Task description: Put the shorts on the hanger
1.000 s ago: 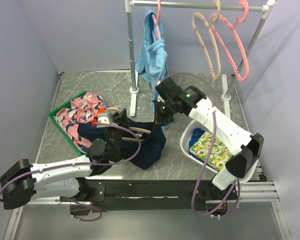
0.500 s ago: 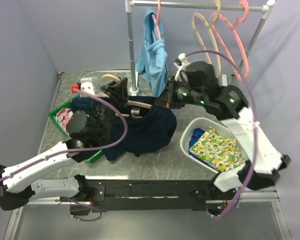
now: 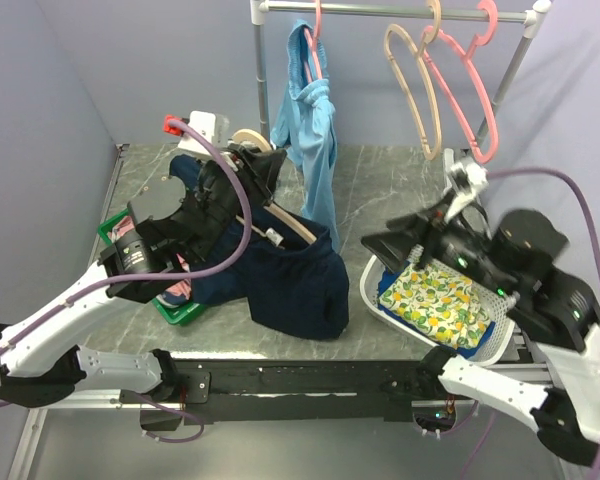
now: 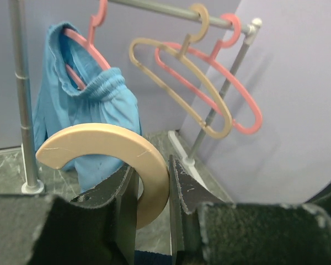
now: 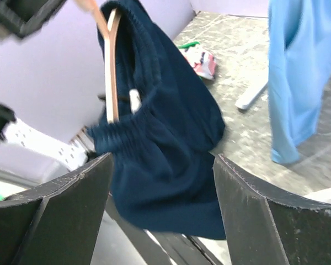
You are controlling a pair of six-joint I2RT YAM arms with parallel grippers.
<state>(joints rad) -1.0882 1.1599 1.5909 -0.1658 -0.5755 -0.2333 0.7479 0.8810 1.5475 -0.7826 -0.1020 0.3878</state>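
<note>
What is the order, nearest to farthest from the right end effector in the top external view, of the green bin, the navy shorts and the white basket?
1. The white basket, close beside the right end effector, on the table's right.
2. The navy shorts, further left, mid-table.
3. The green bin, at the far left.

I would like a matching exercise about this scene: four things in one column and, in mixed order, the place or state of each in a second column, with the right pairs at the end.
Column one
1. shorts
2. light-blue garment
3. white basket
4. right gripper

Column two
a. open, holding nothing
b. hangs from a pink hanger on the rail
c. draped on the beige hanger clamped in the left gripper
d. holds a lemon-print cloth

Pairs: 1-c, 2-b, 3-d, 4-a
</note>
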